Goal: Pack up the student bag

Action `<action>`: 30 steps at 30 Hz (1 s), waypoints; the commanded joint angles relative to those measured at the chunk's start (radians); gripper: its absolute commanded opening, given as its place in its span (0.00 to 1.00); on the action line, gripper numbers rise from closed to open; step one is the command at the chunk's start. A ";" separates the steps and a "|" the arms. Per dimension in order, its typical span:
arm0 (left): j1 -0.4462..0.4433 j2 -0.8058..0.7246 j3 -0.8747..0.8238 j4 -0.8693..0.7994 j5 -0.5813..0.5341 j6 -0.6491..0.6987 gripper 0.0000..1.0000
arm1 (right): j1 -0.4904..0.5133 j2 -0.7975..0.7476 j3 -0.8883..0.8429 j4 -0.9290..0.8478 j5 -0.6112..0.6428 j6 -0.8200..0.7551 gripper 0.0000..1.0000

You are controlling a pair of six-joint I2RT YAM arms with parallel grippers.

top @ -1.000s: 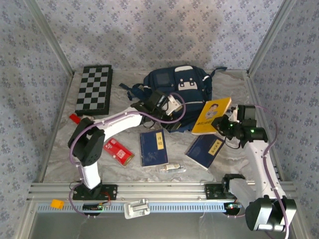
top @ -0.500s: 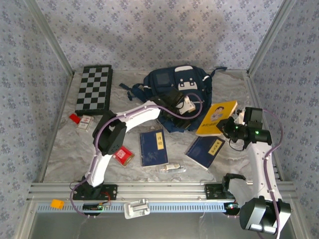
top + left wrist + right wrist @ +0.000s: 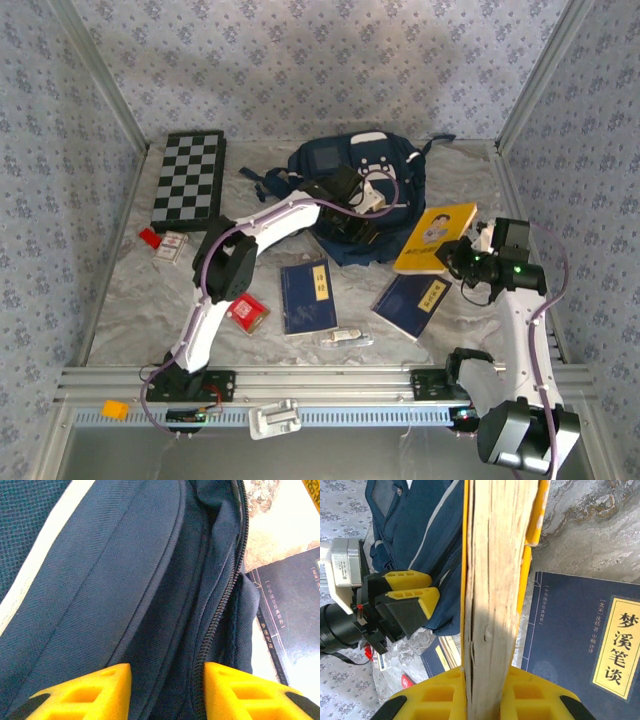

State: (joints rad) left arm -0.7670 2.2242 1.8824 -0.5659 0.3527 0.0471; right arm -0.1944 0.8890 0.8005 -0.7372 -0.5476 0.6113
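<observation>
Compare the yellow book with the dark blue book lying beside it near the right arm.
The yellow book is clamped edge-on in the right gripper. The dark blue book lies free and flat on the table. The yellow book's cover shows a drawn portrait, while the dark blue book's cover carries a yellow title strip with characters. Both are books just right of the student bag.

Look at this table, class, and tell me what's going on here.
Two robot arms are packing a backpack. The left gripper sits at the bag's zipper opening, fingers either side of the fabric; whether it is gripping is unclear. The right gripper is clamped on a yellow book, holding it just right of the bag. A blue book and another lie nearby, not yet packed.
</observation>
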 commanded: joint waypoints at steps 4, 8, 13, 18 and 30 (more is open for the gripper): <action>-0.009 0.028 0.024 -0.023 -0.001 -0.007 0.35 | -0.010 -0.024 -0.006 0.031 -0.038 -0.030 0.00; -0.029 0.052 0.043 -0.034 -0.036 0.020 0.27 | -0.012 -0.024 -0.008 0.042 -0.038 -0.027 0.00; -0.030 0.057 0.095 -0.069 -0.047 0.027 0.04 | -0.011 -0.024 -0.007 0.039 -0.037 -0.031 0.00; -0.028 -0.021 0.098 -0.075 -0.090 0.019 0.00 | -0.011 -0.022 -0.003 0.037 -0.048 -0.041 0.00; -0.027 -0.160 0.135 -0.082 -0.141 -0.002 0.00 | 0.055 0.014 -0.018 0.074 -0.095 -0.040 0.00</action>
State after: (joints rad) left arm -0.7986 2.1380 1.9644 -0.6514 0.2413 0.0586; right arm -0.1665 0.8959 0.7876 -0.7258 -0.5938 0.5896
